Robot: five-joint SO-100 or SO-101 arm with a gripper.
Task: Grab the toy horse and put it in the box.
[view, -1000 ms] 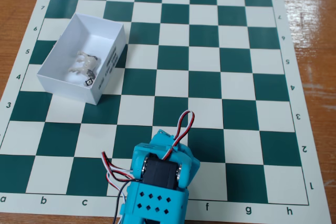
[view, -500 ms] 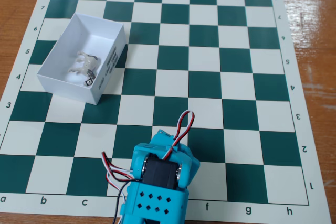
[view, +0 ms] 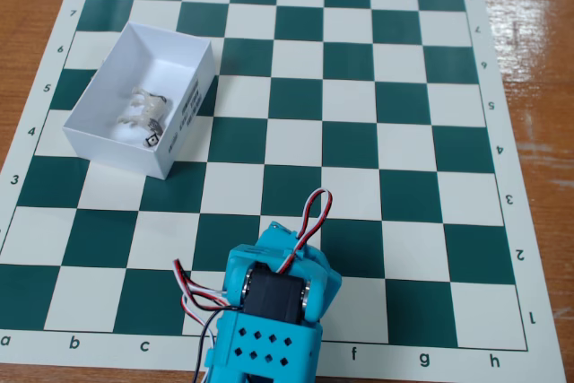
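The small pale plastic toy horse (view: 143, 110) lies inside the open white cardboard box (view: 99, 145), at ten o'clock on the green-and-white chessboard mat (view: 359, 168). The turquoise arm (view: 269, 311) sits folded at six o'clock; its fingers are hidden, so their state cannot be told.

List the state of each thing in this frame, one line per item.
Toy horse: lying inside the box, not held.
Box: open-topped, on the chessboard mat.
Chessboard mat: flat on the wooden table.
Arm: folded at bottom edge, away from the box; gripper fingers not visible.
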